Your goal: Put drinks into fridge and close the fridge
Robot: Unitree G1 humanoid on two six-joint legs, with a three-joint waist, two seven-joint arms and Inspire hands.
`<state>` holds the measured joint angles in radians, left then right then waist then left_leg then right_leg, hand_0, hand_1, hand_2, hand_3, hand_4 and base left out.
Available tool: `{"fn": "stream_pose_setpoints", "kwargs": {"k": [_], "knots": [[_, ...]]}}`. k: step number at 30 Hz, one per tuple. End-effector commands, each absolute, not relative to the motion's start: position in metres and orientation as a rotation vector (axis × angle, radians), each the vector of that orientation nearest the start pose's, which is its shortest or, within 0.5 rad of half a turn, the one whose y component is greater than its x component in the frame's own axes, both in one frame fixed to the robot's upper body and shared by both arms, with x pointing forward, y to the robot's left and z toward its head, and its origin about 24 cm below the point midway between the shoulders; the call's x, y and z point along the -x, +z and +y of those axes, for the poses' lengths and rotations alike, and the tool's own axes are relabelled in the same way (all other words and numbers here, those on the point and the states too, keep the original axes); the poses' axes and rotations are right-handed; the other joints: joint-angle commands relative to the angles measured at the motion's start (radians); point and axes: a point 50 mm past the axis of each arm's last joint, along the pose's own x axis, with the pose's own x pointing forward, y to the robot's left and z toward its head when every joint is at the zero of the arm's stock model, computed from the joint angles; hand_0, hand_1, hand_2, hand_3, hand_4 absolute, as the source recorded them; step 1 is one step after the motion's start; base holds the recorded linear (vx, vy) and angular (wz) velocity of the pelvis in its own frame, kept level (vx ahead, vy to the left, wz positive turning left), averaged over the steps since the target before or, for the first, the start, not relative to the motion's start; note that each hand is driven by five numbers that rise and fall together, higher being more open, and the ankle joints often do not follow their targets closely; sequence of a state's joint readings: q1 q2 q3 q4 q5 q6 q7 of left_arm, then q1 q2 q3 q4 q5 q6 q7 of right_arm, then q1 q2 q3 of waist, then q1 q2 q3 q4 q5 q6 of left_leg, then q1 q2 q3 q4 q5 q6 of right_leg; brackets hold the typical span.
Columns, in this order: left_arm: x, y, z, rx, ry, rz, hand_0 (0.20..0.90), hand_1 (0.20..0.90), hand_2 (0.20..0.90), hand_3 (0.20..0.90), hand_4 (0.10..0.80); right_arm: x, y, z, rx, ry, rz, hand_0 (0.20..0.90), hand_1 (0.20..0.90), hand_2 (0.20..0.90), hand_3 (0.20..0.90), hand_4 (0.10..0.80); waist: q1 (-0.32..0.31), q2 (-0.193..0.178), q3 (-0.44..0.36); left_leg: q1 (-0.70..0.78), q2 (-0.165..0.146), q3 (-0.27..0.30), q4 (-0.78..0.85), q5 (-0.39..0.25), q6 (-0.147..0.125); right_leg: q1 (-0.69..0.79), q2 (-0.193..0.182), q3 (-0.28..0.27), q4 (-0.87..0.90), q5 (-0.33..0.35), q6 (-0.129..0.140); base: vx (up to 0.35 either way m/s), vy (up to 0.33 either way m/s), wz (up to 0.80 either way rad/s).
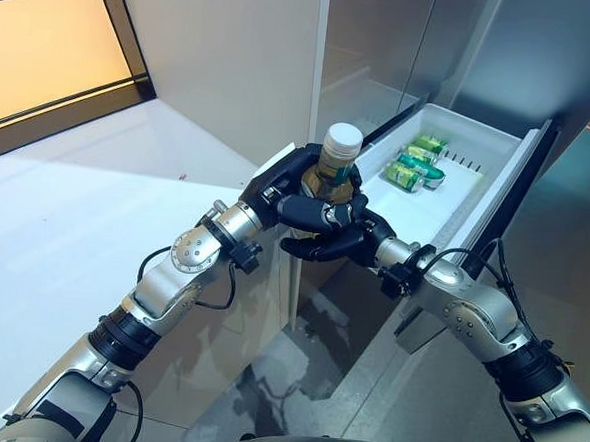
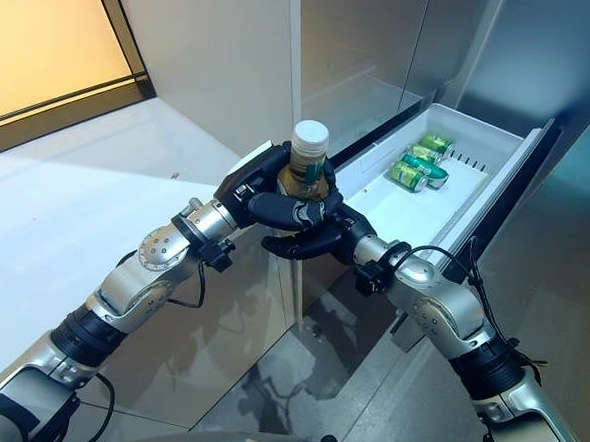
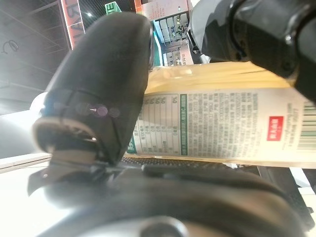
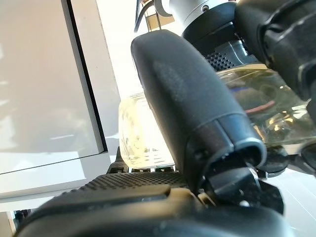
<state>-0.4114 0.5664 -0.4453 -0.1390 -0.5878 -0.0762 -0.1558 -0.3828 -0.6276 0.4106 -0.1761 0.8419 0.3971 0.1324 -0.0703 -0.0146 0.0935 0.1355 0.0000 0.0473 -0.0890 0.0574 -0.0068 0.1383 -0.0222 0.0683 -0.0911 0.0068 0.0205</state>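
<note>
A bottle (image 1: 339, 164) with a white cap and a pale label stands upright between both hands, just left of the open fridge drawer (image 1: 477, 192). My left hand (image 1: 282, 185) is curled round the bottle's body; its label shows in the left wrist view (image 3: 222, 123). My right hand (image 1: 329, 233) is curled round the bottle's lower part from below and in front; the clear base shows in the right wrist view (image 4: 143, 133). Green cans (image 1: 417, 163) lie inside the white drawer at its far end.
The drawer's dark front panel (image 1: 518, 185) juts out toward me on the right. The fridge's grey upper doors (image 1: 416, 38) rise behind the drawer. A white wall panel (image 1: 225, 46) stands to the left, above a white countertop (image 1: 75, 208).
</note>
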Motion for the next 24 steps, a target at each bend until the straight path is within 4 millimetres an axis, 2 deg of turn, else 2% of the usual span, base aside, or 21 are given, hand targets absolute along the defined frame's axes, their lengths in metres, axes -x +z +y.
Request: {"fn": "stream_pose_setpoints", "kwargs": {"k": [1, 7, 16, 17, 18, 24], "knots": [[-0.286, 0.187, 0.102, 0.051, -0.707, -0.528, 0.300, 0.300, 0.300, 0.200, 0.100, -0.280, 0.201, -0.090, -0.203, 0.896, -0.241, 0.300, 0.300, 0.300, 0.200, 0.100, 0.011, -0.026, -0.089, 0.000, -0.029, 0.036, 0.002, -0.057, 0.039, -0.027, -0.004, -0.098, 0.004, 0.062, 0.031, 0.000, 0.000, 0.00], [-0.277, 0.200, 0.094, 0.139, -0.737, -0.620, 0.300, 0.300, 0.300, 0.200, 0.100, -0.279, 0.200, -0.089, -0.210, 0.881, -0.245, 0.300, 0.300, 0.300, 0.200, 0.100, 0.013, -0.028, -0.089, -0.004, -0.030, 0.026, 0.002, -0.056, 0.040, -0.026, -0.004, -0.100, 0.004, 0.061, 0.030, 0.000, 0.000, 0.00], [-0.267, 0.217, 0.088, 0.099, -0.724, -0.742, 0.300, 0.300, 0.300, 0.200, 0.100, -0.284, 0.208, -0.096, -0.214, 0.786, -0.297, 0.300, 0.300, 0.300, 0.200, 0.100, 0.014, -0.031, -0.084, -0.006, -0.032, 0.019, 0.002, -0.058, 0.040, -0.027, -0.005, -0.103, 0.004, 0.061, 0.032, -0.004, 0.000, 0.01], [-0.266, 0.219, 0.088, 0.091, -0.708, -0.753, 0.415, 0.415, 0.415, 0.335, 0.235, -0.285, 0.210, -0.098, -0.199, 0.756, -0.322, 0.300, 0.300, 0.300, 0.200, 0.100, 0.014, -0.031, -0.083, -0.005, -0.033, 0.017, 0.002, -0.058, 0.040, -0.026, -0.004, -0.102, 0.004, 0.061, 0.032, 0.000, 0.000, 0.00], [-0.265, 0.220, 0.089, 0.094, -0.696, -0.762, 0.900, 0.900, 0.900, 0.900, 0.800, -0.286, 0.212, -0.101, -0.184, 0.732, -0.342, 0.300, 0.300, 0.300, 0.200, 0.100, 0.014, -0.031, -0.082, -0.004, -0.033, 0.016, 0.002, -0.058, 0.040, -0.026, -0.004, -0.101, 0.004, 0.061, 0.032, 0.000, 0.000, 0.00], [-0.256, 0.233, 0.098, 0.031, -0.602, -0.913, 0.900, 0.900, 0.900, 0.900, 0.800, -0.292, 0.224, -0.124, -0.120, 0.558, -0.436, 0.300, 0.300, 0.300, 0.200, 0.100, 0.015, -0.033, -0.082, -0.009, -0.033, 0.013, 0.002, -0.053, 0.038, -0.033, -0.003, -0.093, 0.004, 0.070, 0.031, 0.000, 0.000, 0.00]]}}
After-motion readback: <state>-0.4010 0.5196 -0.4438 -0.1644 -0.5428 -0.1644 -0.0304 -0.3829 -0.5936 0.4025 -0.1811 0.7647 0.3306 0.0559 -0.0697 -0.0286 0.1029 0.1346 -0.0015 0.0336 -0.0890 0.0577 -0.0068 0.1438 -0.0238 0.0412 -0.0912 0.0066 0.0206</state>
